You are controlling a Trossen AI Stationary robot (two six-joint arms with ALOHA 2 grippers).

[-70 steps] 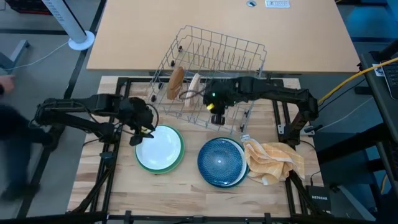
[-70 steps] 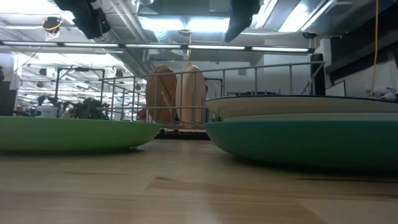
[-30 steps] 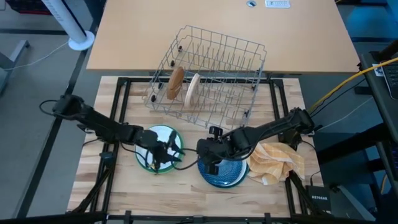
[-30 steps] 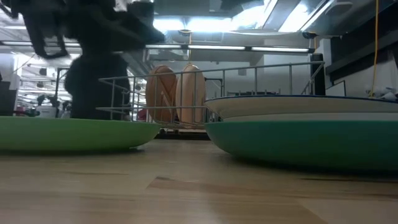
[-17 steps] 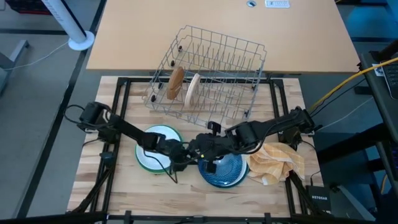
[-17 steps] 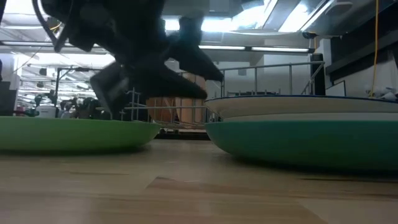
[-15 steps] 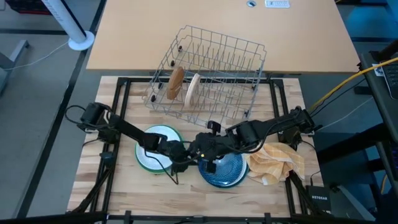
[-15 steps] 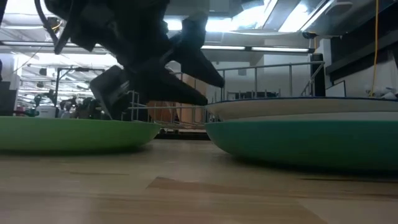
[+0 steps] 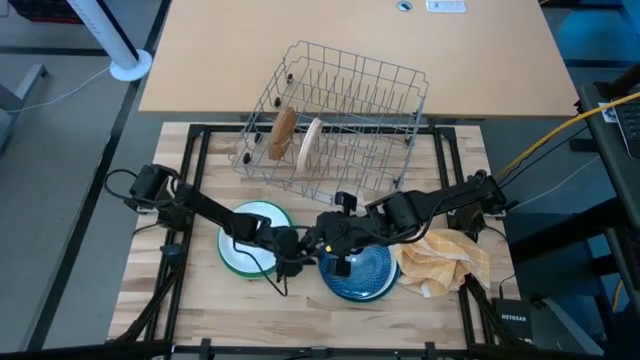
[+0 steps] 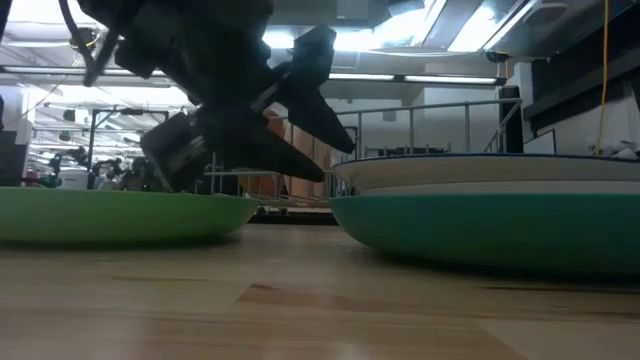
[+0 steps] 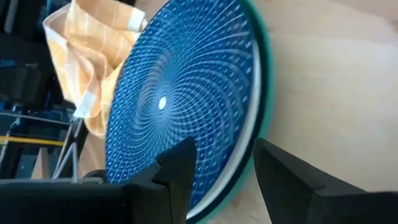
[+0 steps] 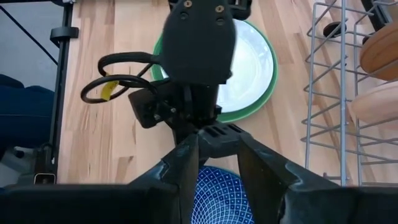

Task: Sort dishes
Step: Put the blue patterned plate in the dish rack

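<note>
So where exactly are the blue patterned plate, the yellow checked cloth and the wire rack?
blue patterned plate [image 11: 180, 93]: left wrist view, on the middle of its patterned face.
yellow checked cloth [image 9: 445, 258]: high view, on the middle of the crumpled fabric.
wire rack [image 9: 345, 90]: high view, on its wire floor.

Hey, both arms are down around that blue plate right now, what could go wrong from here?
1. The left gripper is low at the blue plate's rim and the right gripper hangs right above its wrist; they may collide.
2. The blue plate tops a stack on a teal plate; lifting its edge might drag or tip the plate beneath.
3. The checked cloth lies against the stack and could snag.
</note>
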